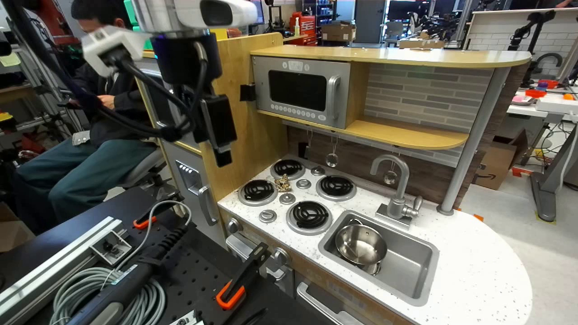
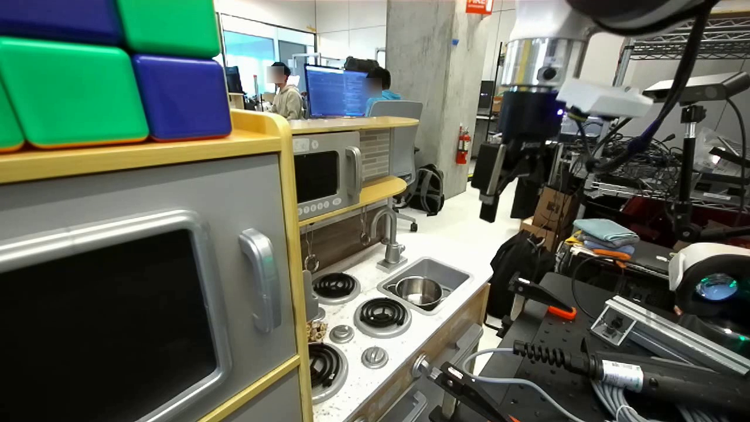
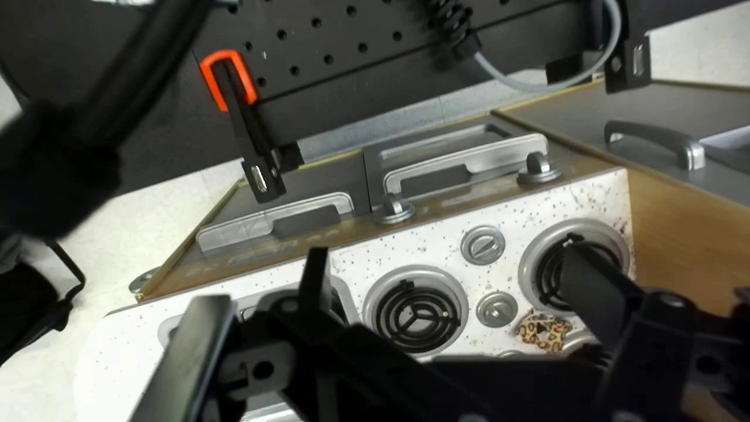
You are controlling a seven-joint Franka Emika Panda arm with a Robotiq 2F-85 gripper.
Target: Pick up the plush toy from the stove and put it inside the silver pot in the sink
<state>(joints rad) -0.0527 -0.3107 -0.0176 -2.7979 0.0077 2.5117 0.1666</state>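
Leopard-print plush toy [image 1: 283, 183] is on the stove [image 1: 302, 195], between the two burners [image 1: 258, 192] along the counter [image 1: 478, 266] edge by the wood side panel [image 1: 257, 149]; can't tell if it touches their rims. Gripper [image 3: 445, 248] fingers spread wide, hanging well above counter level, well apart from the toy. Sink [image 1: 408, 266] sits just in from the counter's front edge, nearer the rounded end, faucet [image 1: 401, 180] at its back edge. Silver pot [image 1: 361, 243] sits in the sink's burner-side end, mouth up, bare metal bottom showing. Microwave [image 1: 301, 88] door closed, contents hidden.
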